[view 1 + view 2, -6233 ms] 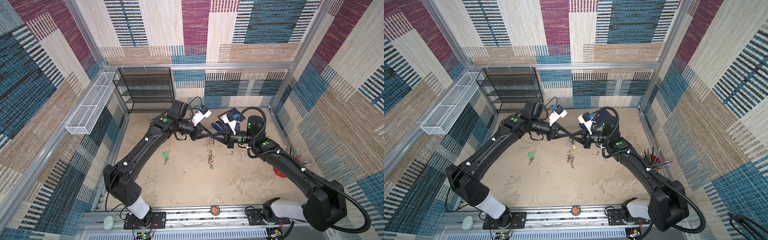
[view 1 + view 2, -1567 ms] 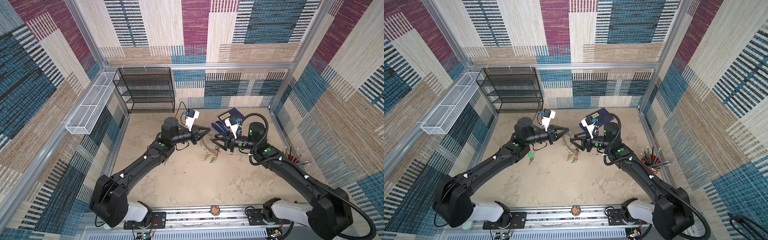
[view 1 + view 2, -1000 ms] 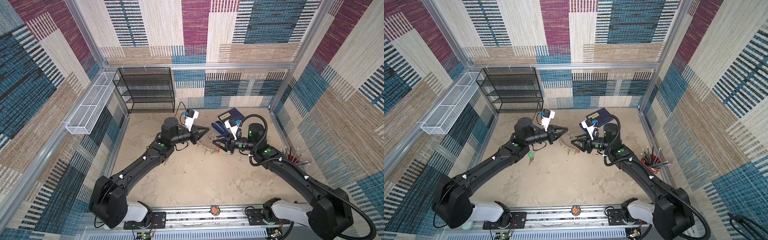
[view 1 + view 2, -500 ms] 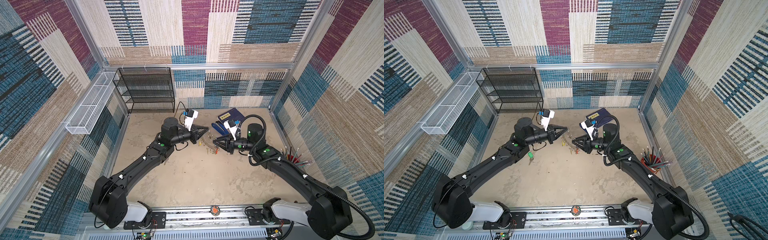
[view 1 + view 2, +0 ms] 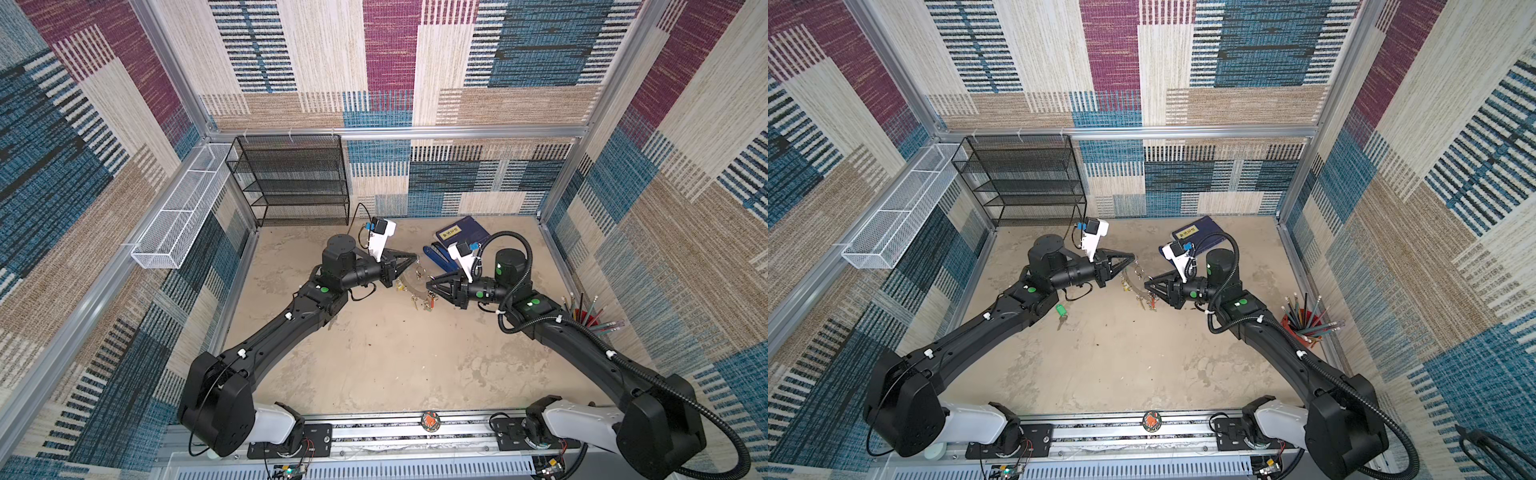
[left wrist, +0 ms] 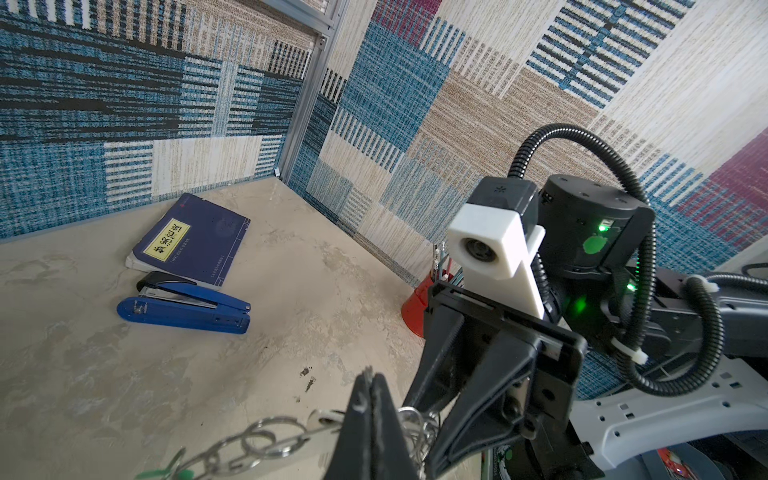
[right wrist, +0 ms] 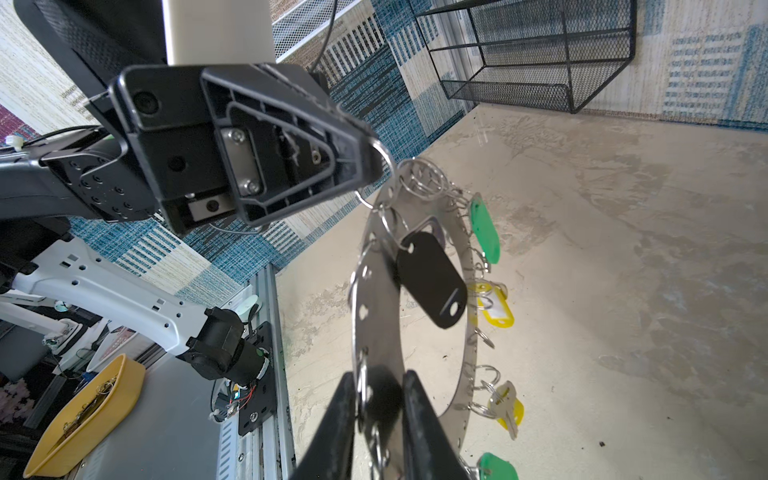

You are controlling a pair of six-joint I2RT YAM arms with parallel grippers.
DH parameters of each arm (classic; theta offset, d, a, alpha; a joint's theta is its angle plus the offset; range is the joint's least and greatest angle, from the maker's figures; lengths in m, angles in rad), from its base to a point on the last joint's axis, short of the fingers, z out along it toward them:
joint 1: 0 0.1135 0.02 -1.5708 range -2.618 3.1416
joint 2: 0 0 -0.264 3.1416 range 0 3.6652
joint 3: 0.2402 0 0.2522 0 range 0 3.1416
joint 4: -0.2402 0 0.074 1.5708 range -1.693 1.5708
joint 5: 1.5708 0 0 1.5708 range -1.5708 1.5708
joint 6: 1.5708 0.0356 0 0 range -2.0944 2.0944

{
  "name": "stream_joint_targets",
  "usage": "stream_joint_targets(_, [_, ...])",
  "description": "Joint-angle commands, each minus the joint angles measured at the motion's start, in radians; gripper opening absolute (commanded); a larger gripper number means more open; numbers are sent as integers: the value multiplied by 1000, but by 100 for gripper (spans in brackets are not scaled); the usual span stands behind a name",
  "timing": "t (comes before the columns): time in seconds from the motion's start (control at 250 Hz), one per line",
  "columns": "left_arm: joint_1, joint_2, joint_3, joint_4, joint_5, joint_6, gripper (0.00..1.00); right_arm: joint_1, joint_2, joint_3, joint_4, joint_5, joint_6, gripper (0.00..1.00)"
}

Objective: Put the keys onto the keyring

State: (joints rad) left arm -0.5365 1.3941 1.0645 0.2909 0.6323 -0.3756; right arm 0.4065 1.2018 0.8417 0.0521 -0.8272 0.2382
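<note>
The black-tag key (image 7: pixel 432 286) is hanging on the keyring (image 7: pixel 378 324), which the left gripper (image 7: pixel 371 162) is pinching tight and the right gripper (image 7: pixel 380 384) is squeezing. The green-tag key (image 5: pixel 1061 311) is lying loose at the left, not yet on.

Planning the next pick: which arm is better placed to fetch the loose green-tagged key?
Left, probably. The green-tagged key lies beside its arm; the right end effector clamps the keyring and could hold it while the left end effector lets go.
</note>
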Motion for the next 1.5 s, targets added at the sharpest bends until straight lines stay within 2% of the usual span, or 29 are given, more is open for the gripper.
stream_joint_targets(0.0, [2,-3,12,36,-10,2,0,2,-8,-1,21,-6,4,25])
stream_joint_targets(0.056, [3,-4,11,34,-16,3,0,2,-8,-6,21,-10,4,31])
stream_joint_targets(0.164, [4,-2,14,36,-19,-3,0,2,-7,-14,22,-24,4,34])
stream_joint_targets(0.784, [7,-1,32,40,-23,-32,0,3,11,-26,66,7,9,33])
stream_joint_targets(0.972, [8,-4,28,38,-26,-42,0,3,19,-29,94,8,22,40])
stream_joint_targets(1.496, [12,-14,18,14,-42,-28,0,3,18,-28,94,17,22,9])
